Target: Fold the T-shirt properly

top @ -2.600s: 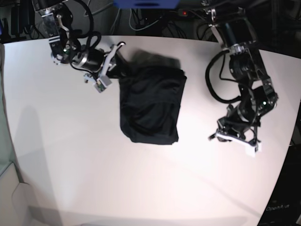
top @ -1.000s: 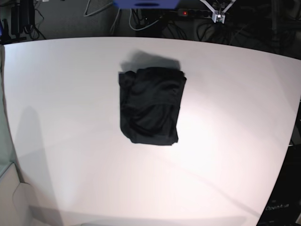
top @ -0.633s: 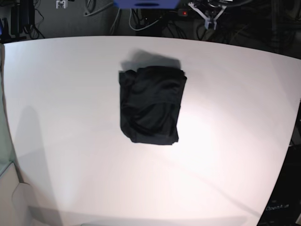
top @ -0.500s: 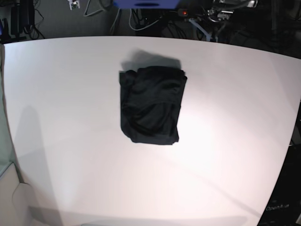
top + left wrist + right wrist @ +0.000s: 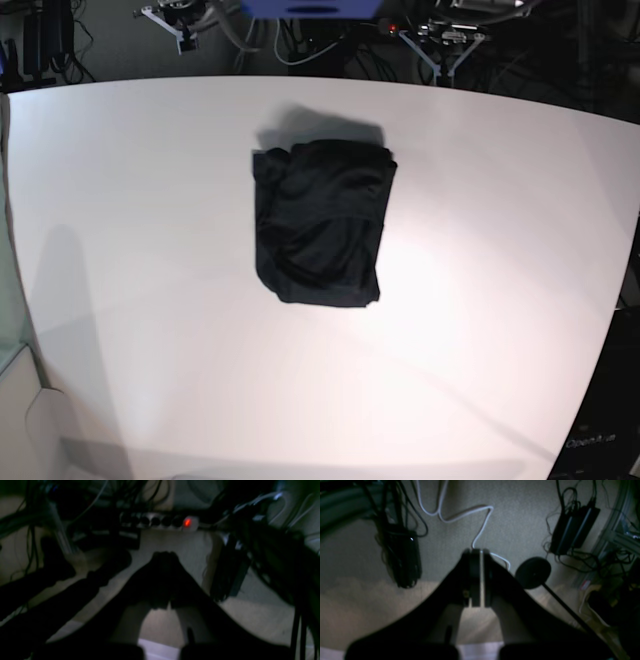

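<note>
The black T-shirt (image 5: pixel 322 225) lies folded into a compact, slightly rumpled rectangle on the white table (image 5: pixel 140 260), a little behind its middle. Nothing touches it. Both arms are pulled back past the table's far edge. My left gripper (image 5: pixel 441 44) shows at the top right of the base view and my right gripper (image 5: pixel 182 30) at the top left. In the left wrist view my left gripper (image 5: pixel 163 557) has its dark fingers pressed together, empty, over the floor. In the right wrist view my right gripper (image 5: pixel 476 553) is also shut and empty. The shirt is out of both wrist views.
Behind the table the floor holds a power strip with a red light (image 5: pixel 160 521), many cables, a white cord (image 5: pixel 460 515), black power adapters (image 5: pixel 572 530) and a round black stand base (image 5: pixel 533 573). The table's far edge runs just below both grippers.
Both arms have left the table and drawn back behind its far edge, coming a little further into view at the top. The folded shirt has not moved.
</note>
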